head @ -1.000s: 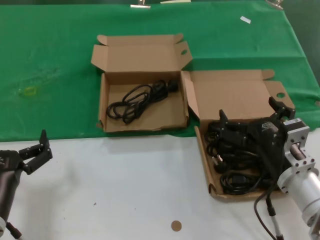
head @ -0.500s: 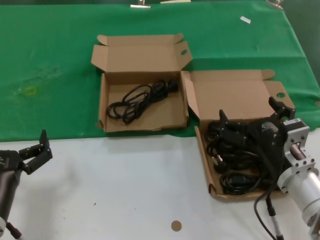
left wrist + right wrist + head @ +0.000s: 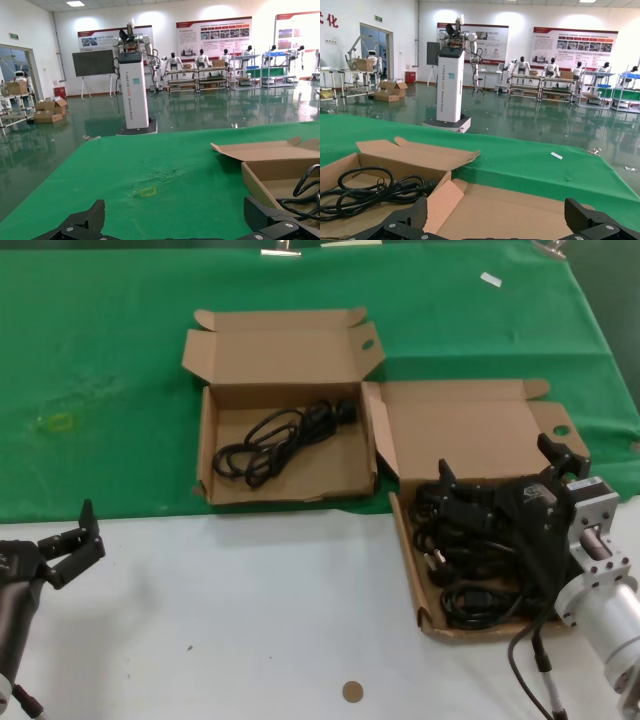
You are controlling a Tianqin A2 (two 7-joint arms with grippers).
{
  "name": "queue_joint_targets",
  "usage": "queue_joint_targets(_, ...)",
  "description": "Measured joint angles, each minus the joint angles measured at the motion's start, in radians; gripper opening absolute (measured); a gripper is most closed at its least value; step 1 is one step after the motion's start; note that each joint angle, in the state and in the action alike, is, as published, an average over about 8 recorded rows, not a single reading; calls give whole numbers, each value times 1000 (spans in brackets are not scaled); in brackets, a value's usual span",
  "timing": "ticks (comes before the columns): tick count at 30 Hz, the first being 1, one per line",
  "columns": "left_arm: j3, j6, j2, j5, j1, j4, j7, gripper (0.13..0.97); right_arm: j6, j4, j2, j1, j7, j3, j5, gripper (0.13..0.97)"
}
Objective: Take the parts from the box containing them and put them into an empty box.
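Note:
The right cardboard box (image 3: 455,430) holds several black power cords (image 3: 478,565) in a pile. My right gripper (image 3: 500,465) hangs open just above that pile, near the box's hinged lid; its wrist view shows the jaws wide apart (image 3: 497,212) over the bare brown lid (image 3: 520,210), holding nothing. The left cardboard box (image 3: 220,480) holds one coiled cord (image 3: 285,438), which also shows in the right wrist view (image 3: 370,192) and the left wrist view (image 3: 305,192). My left gripper (image 3: 75,540) is open and idle over the white table at the near left.
Both boxes lie where the green cloth (image 3: 100,360) meets the white table (image 3: 250,620). A small brown disc (image 3: 352,691) lies on the white table near the front. A yellowish mark (image 3: 58,422) sits on the cloth at left.

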Motion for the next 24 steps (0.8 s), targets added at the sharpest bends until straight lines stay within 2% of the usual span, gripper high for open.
queue_joint_targets(24, 0, 0, 0, 0, 0, 0, 0, 966, 0, 0, 0, 0, 0, 0, 0, 966)
